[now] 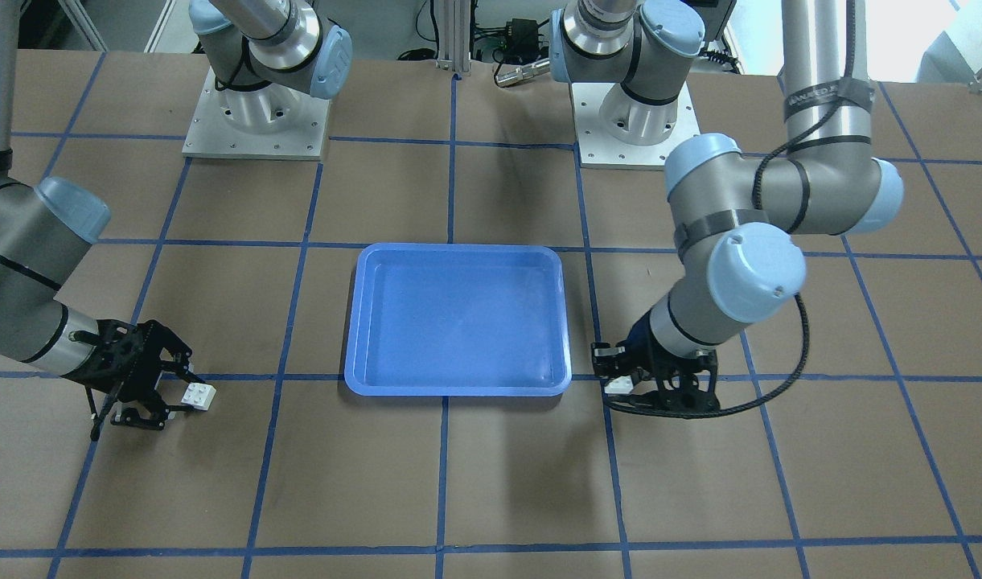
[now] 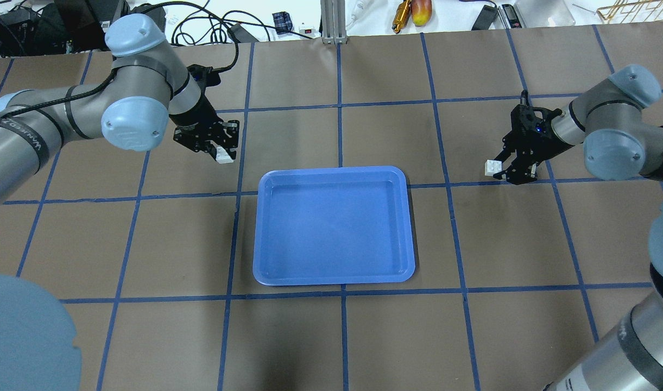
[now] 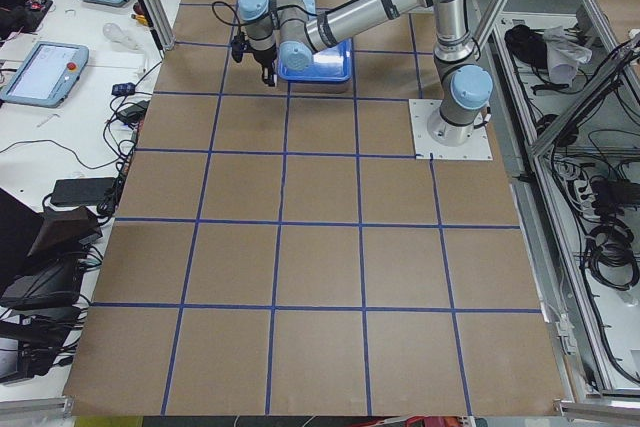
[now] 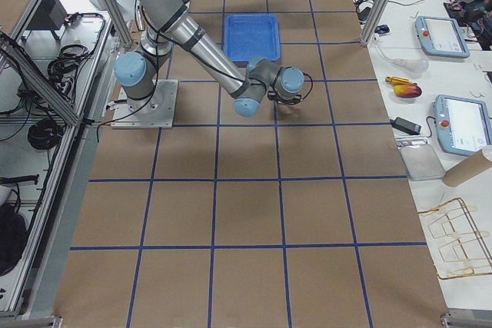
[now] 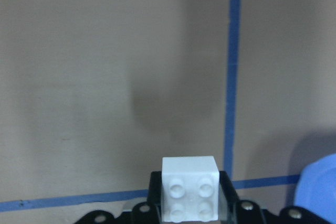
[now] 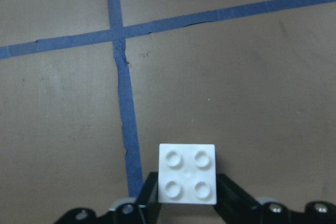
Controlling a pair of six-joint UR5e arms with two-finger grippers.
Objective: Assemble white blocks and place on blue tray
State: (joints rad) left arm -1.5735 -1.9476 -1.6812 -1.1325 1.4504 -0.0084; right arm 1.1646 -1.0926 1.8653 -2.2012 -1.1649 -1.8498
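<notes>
White block (image 5: 189, 195) & second white block (image 6: 188, 173): likely hard, light, slick plastic w/ no give. Best pinched on flat side walls, studs left free for mating. Left tool (image 2: 218, 151) is clamped on the first, upper left of overhead view. Right tool (image 2: 500, 167) is closing on the second, at right. Jaws only block-wide. Blue tray (image 2: 334, 228) sits mid-frame on surface (image 2: 146, 244) btwn them, no block in it yet.
</notes>
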